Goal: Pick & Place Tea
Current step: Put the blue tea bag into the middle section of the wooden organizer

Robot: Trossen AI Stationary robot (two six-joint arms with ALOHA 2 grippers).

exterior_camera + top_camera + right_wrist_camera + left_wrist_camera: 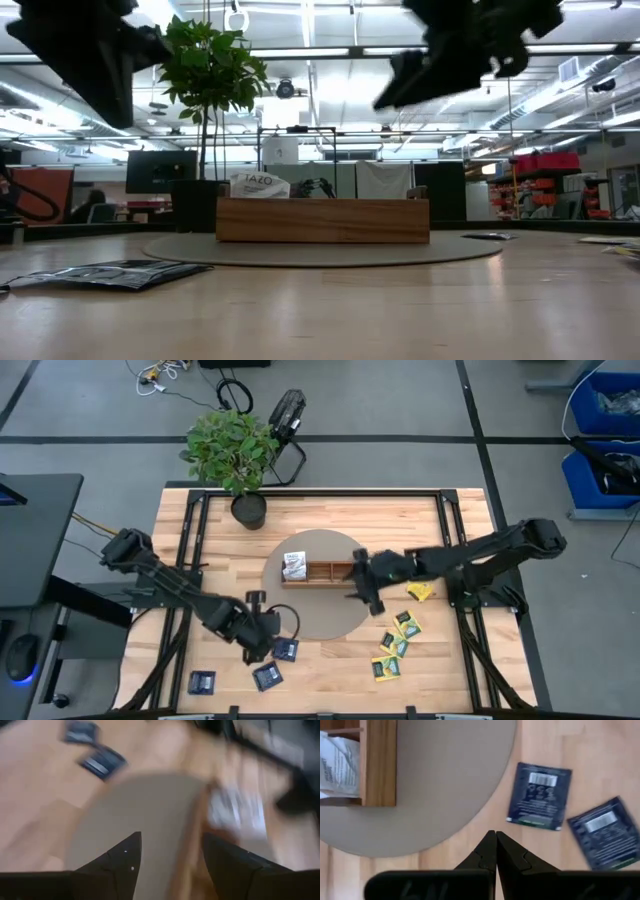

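Observation:
Tea packets lie flat on the table. Three dark blue ones [286, 650] sit near the near-left edge; two of them [538, 795] show in the left wrist view. Several yellow-green packets [398, 645] and a plain yellow one [420, 592] lie to the right. A white-faced packet [294, 566] stands in the wooden tray's [325, 571] left compartment. My left gripper [495, 839] is shut and empty, raised above the mat's near edge beside the blue packets. My right gripper [171, 842] is open and empty, hovering over the tray's right end [362, 582].
The tray stands on a round grey mat [300, 615] in the table's middle. A potted plant [236, 455] is at the far edge. Bare wood shows between the blue packets and the yellow-green ones [330, 665].

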